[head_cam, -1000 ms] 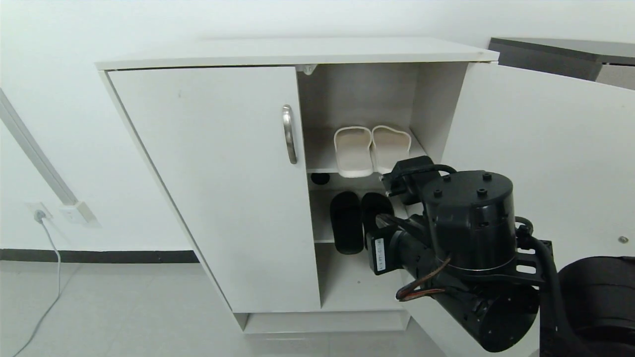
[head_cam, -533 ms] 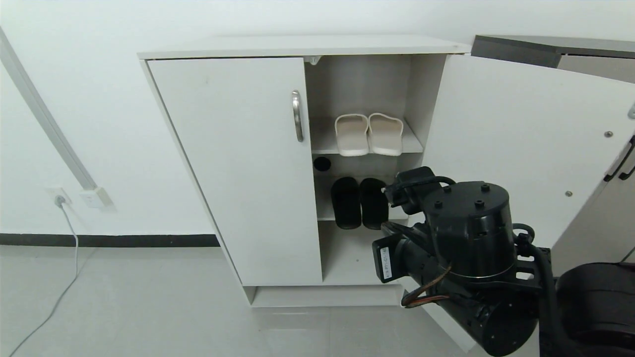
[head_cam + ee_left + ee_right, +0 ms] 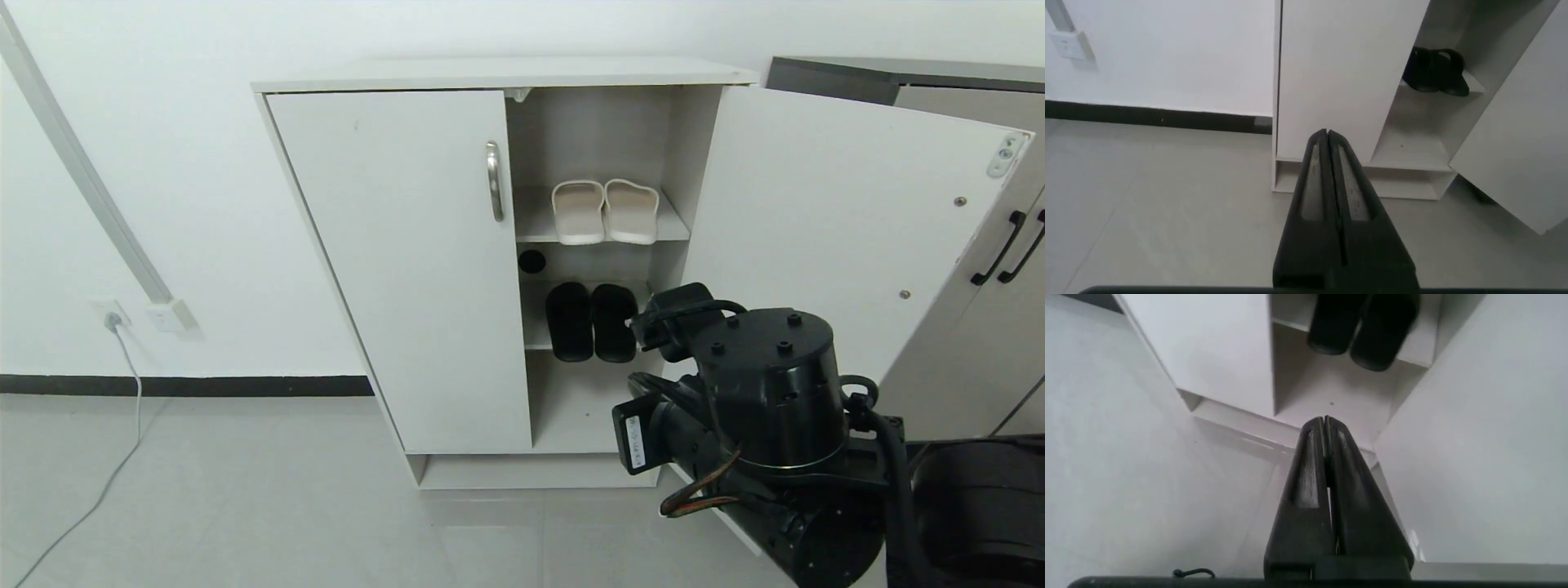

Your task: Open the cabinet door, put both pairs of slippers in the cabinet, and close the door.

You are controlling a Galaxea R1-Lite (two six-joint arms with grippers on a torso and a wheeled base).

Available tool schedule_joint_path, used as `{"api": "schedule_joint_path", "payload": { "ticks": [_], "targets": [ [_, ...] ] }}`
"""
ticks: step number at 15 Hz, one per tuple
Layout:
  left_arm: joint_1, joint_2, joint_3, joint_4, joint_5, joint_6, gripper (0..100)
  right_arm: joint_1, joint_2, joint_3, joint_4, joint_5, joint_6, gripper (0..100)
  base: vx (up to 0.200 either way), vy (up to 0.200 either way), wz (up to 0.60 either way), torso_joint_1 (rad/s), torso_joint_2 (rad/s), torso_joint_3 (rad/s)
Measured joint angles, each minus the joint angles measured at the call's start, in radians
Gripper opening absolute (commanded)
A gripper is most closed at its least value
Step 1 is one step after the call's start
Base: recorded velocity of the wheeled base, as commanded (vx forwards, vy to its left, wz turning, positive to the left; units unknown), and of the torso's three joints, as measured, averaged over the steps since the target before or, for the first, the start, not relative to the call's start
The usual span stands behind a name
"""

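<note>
Right gripper (image 3: 1325,425): fingers pressed together, empty, low before the cabinet (image 3: 490,72). Left gripper (image 3: 1327,135): likewise closed, empty. White slippers (image 3: 605,211) on the upper shelf, black slippers (image 3: 591,321) on the middle one. Right door (image 3: 824,229) is wide open. Judgement: a rigid, light panel on free hinges. Push flat near the free edge; no grasp needed.

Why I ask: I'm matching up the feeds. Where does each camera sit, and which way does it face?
Head view: on the robot's head, looking forward and down at the cabinet and its open door; the right arm shows.
Left wrist view: on the left wrist, facing floor and cabinet base; the shut left hand shows.
Right wrist view: on the right wrist, facing the bottom shelf; the shut right hand shows.
Shared: all three show the black slippers.
</note>
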Motion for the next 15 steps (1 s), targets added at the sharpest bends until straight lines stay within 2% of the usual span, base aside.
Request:
{"api": "schedule_joint_path", "payload": {
  "ticks": [8,11,15],
  "targets": [
    [0.000,0.000,0.000,0.000,-0.001,0.001,0,-0.001,0.003,0.008,0.001,0.000,0.000,0,0.000,0.000,0.00,-0.001,-0.01,-0.009],
    [0.000,0.000,0.000,0.000,-0.001,0.002,0,0.000,0.003,0.008,-0.001,0.000,0.000,0,0.000,0.000,0.00,0.006,-0.18,-0.307],
    [0.000,0.000,0.000,-0.001,0.000,0.000,0,0.001,0.004,0.004,-0.001,0.000,-0.006,0,0.000,0.000,0.00,0.041,-0.51,-0.369]
  ]
}}
